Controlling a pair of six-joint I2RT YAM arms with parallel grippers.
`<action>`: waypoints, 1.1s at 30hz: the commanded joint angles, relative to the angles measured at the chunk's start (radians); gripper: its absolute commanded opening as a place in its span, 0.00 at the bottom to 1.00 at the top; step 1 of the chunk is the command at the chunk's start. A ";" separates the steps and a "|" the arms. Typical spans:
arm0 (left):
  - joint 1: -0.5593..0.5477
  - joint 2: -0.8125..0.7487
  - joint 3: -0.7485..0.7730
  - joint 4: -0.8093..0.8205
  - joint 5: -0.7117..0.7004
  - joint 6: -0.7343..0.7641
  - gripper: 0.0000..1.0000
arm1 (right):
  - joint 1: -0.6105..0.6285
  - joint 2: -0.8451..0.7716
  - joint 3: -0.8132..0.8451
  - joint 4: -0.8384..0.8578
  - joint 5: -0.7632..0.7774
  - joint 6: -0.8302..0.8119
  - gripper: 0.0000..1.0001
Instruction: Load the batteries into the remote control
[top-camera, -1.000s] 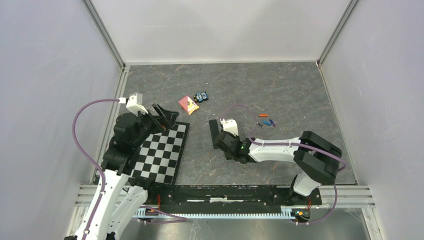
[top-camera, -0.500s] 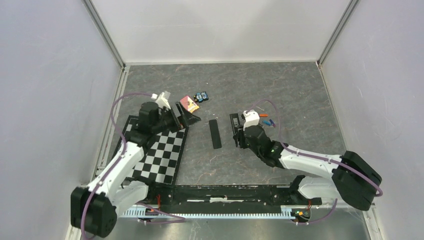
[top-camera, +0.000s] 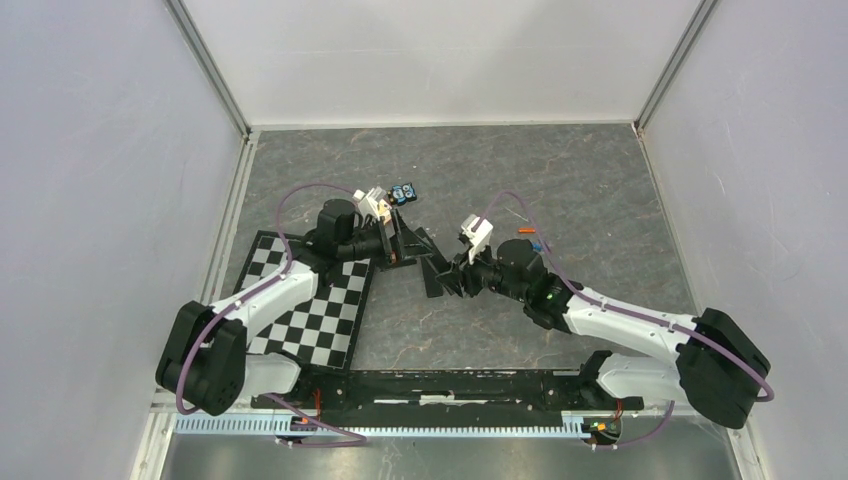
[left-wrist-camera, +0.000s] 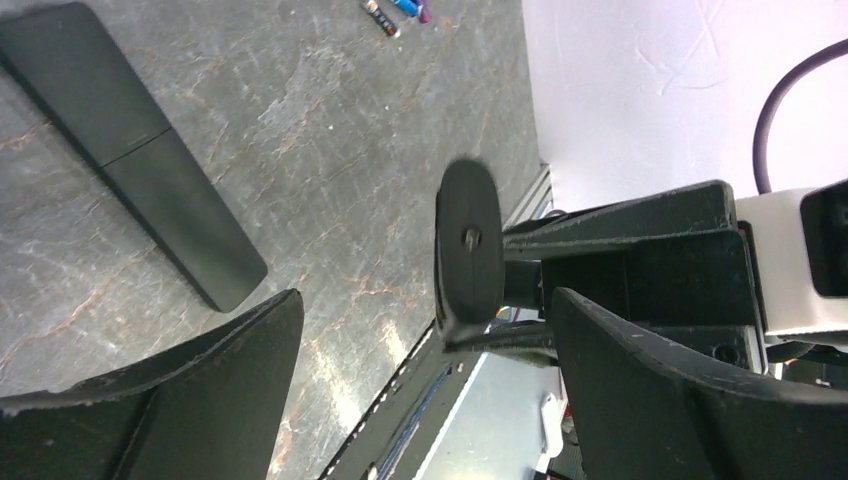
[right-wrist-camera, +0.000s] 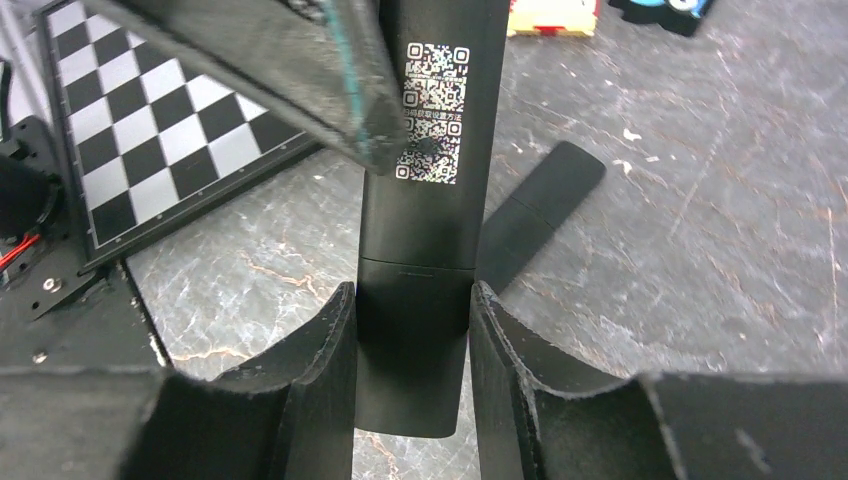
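Step in hand, as I read it: get the battery cover off.

- left gripper (top-camera: 408, 250): jaws wide open and holding nothing. One finger (right-wrist-camera: 260, 70) crosses in front of the remote control (right-wrist-camera: 425, 220) at the left edge of the QR sticker (right-wrist-camera: 432, 110). Can't tell if it touches.
- right gripper (right-wrist-camera: 412, 295): jaws clamped on the remote's lower end, at and below the cover seam. The labelled back faces the right wrist camera, and the remote looks lifted off the counter (top-camera: 560, 180).

To do it well:
- Close the left jaws on the body above the seam, square across the width, never on the cover.
- Pull apart along the long axis only. Twisting would likely jam the cover.
- Don't let the right jaws squeeze so hard that the cover binds.

Counts, left to right:
- checkerboard mat (top-camera: 310, 305): 1
- red-and-yellow box (right-wrist-camera: 555, 15): 1
- blue-and-black gadget (top-camera: 403, 192): 1
- remotes: 2. One is held. The second remote (left-wrist-camera: 130, 150) lies flat on the counter just beside it.
- batteries (left-wrist-camera: 395, 10): 3 show at the edge of the left wrist view, one dark-and-orange, one blue, one purple. They lie together, well right of the remotes. Any others are cut off or behind the right arm.
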 joint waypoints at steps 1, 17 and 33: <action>-0.002 -0.016 -0.002 0.110 0.027 -0.064 0.96 | -0.002 0.011 0.059 0.021 -0.152 -0.094 0.20; -0.012 0.025 -0.007 0.152 0.063 -0.133 0.45 | -0.002 0.085 0.121 -0.003 -0.162 -0.135 0.20; -0.016 -0.062 0.072 0.049 -0.046 -0.022 0.02 | -0.065 0.000 0.065 0.053 -0.098 0.134 0.96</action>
